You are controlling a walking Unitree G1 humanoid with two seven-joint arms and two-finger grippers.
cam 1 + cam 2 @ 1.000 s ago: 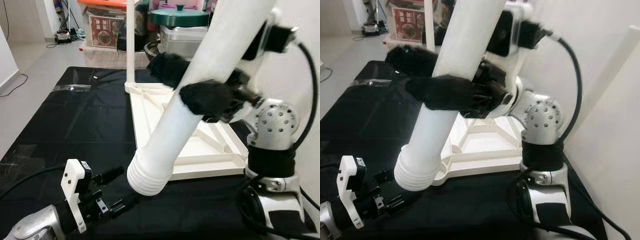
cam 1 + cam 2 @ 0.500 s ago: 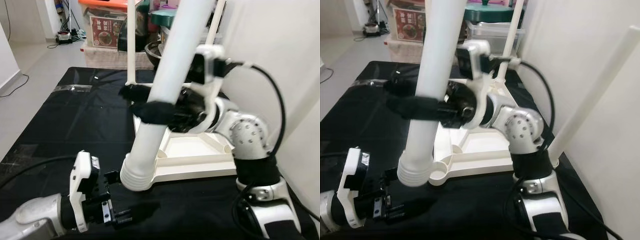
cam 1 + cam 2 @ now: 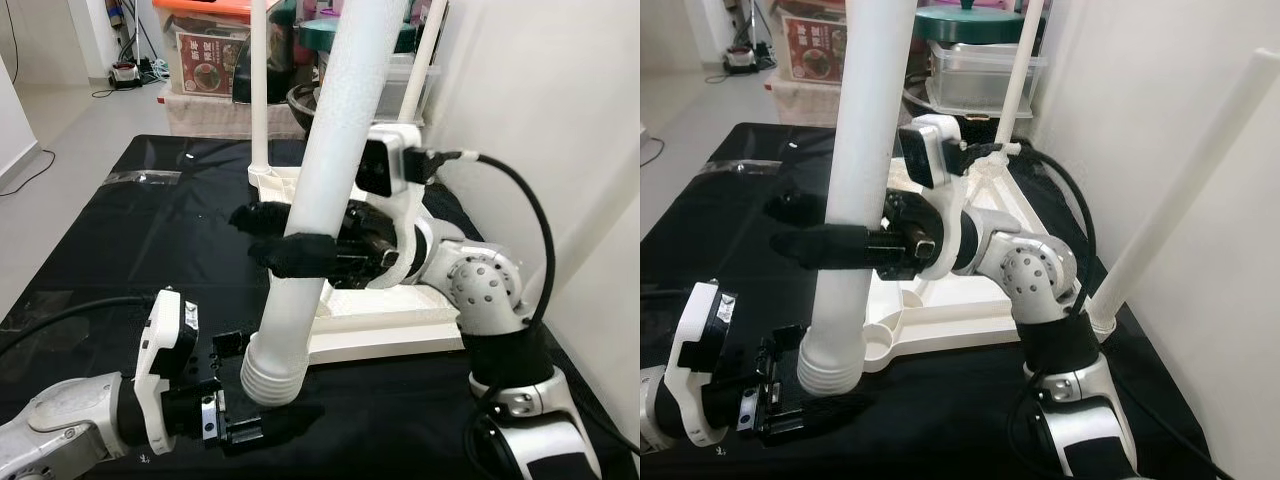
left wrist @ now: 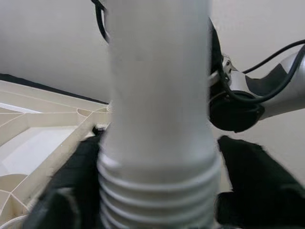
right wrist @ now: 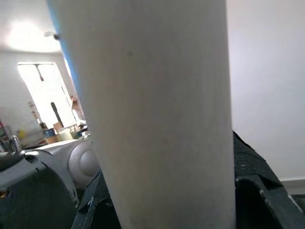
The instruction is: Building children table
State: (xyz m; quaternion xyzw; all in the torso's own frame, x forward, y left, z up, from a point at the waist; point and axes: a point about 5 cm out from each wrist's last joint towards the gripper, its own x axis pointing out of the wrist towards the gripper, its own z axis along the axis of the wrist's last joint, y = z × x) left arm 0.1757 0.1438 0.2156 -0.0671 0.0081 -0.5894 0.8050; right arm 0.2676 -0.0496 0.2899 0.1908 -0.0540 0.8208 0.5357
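Black mat [image 3: 130,240], right hand [image 3: 285,240] gripping white leg [image 3: 320,200], upturned tabletop [image 3: 400,325]

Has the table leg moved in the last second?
Yes. The leg in the right pincer has swung from a steep slant to nearly upright, its threaded end now nearer the tabletop's near-left corner.

A: How are the head views lit?

B: Evenly and brightly by soft indoor light. The black worktop [image 3: 120,240] shows pale glare patches along its left edge, and the white table leg [image 3: 325,190] casts a faint shadow at its threaded end.

A: And sharpness?

B: Both head views are mostly crisp. In the left wrist view the leg [image 4: 157,114] is close and blurred. The right wrist view is soft throughout, with a bright, overexposed patch behind the leg [image 5: 157,114].
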